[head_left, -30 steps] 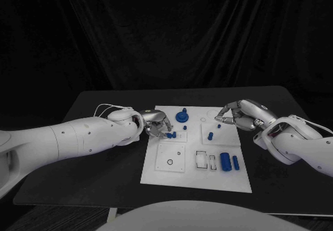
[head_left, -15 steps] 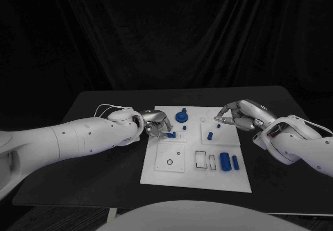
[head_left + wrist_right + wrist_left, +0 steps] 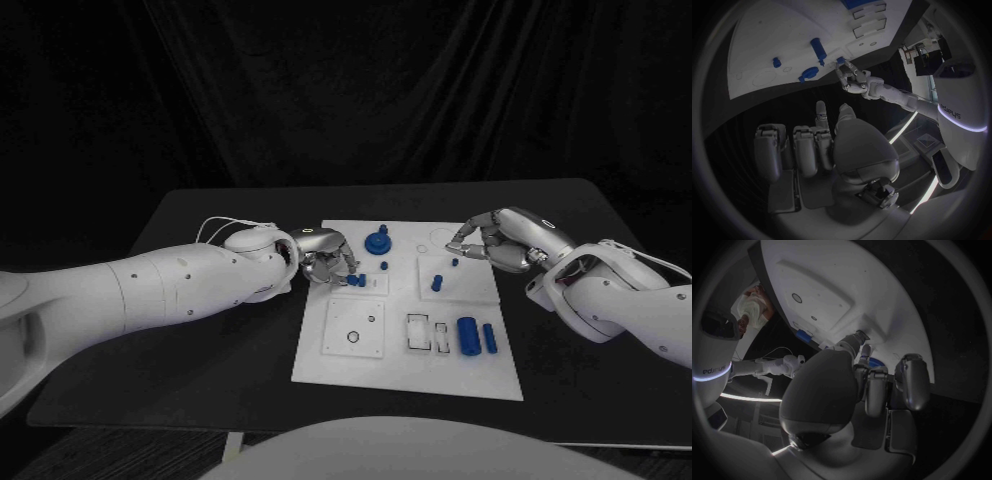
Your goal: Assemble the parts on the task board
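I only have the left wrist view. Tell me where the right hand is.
Observer: In the head view the right hand is at the far right edge of the task board, fingers curled.
Operator: Now report the near right corner of that board.
Observer: A thick blue cylinder and a thin blue cylinder lie side by side there.
Operator: Give me the far middle.
Observer: A round blue part lies there, between the two hands.
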You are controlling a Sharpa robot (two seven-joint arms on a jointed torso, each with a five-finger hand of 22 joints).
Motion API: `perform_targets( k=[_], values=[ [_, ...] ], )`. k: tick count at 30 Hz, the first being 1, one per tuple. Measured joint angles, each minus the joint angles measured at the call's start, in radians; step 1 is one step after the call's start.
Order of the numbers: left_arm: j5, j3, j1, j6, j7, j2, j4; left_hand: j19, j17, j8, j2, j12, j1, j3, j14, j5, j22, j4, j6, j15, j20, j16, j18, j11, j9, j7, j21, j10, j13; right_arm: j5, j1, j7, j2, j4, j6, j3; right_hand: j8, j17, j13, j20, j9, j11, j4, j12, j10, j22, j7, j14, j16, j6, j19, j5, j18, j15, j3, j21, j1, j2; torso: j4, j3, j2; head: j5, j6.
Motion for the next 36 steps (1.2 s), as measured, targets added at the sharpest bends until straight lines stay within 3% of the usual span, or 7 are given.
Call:
perform_targets(
  k=[15, 21, 25, 36],
  values=[
    [0.000, -0.001, -0.003, -0.021, 0.013, 0.003, -0.007, 0.004, 0.000, 0.012, 0.021, -0.009, 0.005, 0.015, -0.003, 0.019, 0.000, -0.004, 0.044, -0.003, -0.004, 0.000, 0.000, 0.000, -0.005, 0.002, 0.006, -0.007, 0.001, 0.000, -0.001, 0.000, 0.002, -0.001, 0.004, 0.000, 0.000, 0.000, 0.000, 0.000, 0.000, -0.003, 0.000, 0.004, 0.003, 0.001, 0.000, 0.002, 0.000, 0.000, 0.000, 0.000, 0.000, -0.003, 0.000, -0.004, 0.004, 0.004, 0.0001, 0.0002, 0.000, 0.004, 0.000],
    [0.000, -0.002, -0.005, -0.027, 0.025, 0.002, -0.005, 0.004, 0.000, -0.026, 0.008, -0.022, -0.015, 0.010, -0.003, -0.042, 0.000, 0.000, -0.007, -0.003, -0.004, 0.000, 0.000, 0.005, -0.026, 0.014, 0.006, -0.013, -0.004, 0.000, -0.001, -0.001, 0.002, -0.001, 0.006, 0.000, 0.000, 0.000, 0.000, 0.000, 0.000, -0.003, 0.000, 0.004, 0.003, 0.001, 0.000, 0.001, 0.000, 0.000, 0.000, 0.000, 0.000, -0.004, 0.000, -0.004, 0.004, 0.004, 0.0004, 0.0002, 0.000, 0.004, 0.000],
    [-0.001, -0.004, -0.007, -0.037, 0.037, -0.005, 0.001, 0.000, 0.000, -0.038, -0.010, -0.029, -0.012, 0.006, -0.003, -0.052, 0.000, -0.004, -0.026, -0.003, 0.000, 0.000, 0.000, 0.005, -0.041, 0.014, 0.006, -0.013, -0.005, 0.000, -0.001, -0.001, 0.002, -0.001, 0.007, 0.000, 0.000, 0.000, 0.000, 0.000, 0.000, -0.003, 0.000, 0.004, 0.003, 0.001, -0.004, 0.001, 0.000, 0.004, 0.000, 0.000, 0.000, -0.004, 0.000, -0.004, 0.003, 0.004, 0.0004, 0.0003, 0.000, 0.002, 0.000],
    [-0.004, -0.006, -0.010, -0.075, 0.071, -0.017, 0.018, 0.000, 0.000, -0.039, -0.016, -0.034, -0.005, 0.003, -0.003, -0.062, 0.000, -0.007, -0.041, -0.003, 0.000, 0.000, 0.000, 0.013, -0.043, 0.015, 0.001, -0.020, -0.003, 0.000, -0.001, -0.003, 0.001, -0.001, 0.012, 0.000, 0.000, 0.000, -0.001, 0.000, 0.000, -0.002, 0.000, 0.000, 0.002, 0.000, -0.004, 0.001, 0.000, 0.003, 0.000, 0.000, 0.000, -0.004, 0.000, -0.004, 0.003, 0.003, 0.0003, 0.0007, 0.000, 0.001, 0.000]
  ],
)
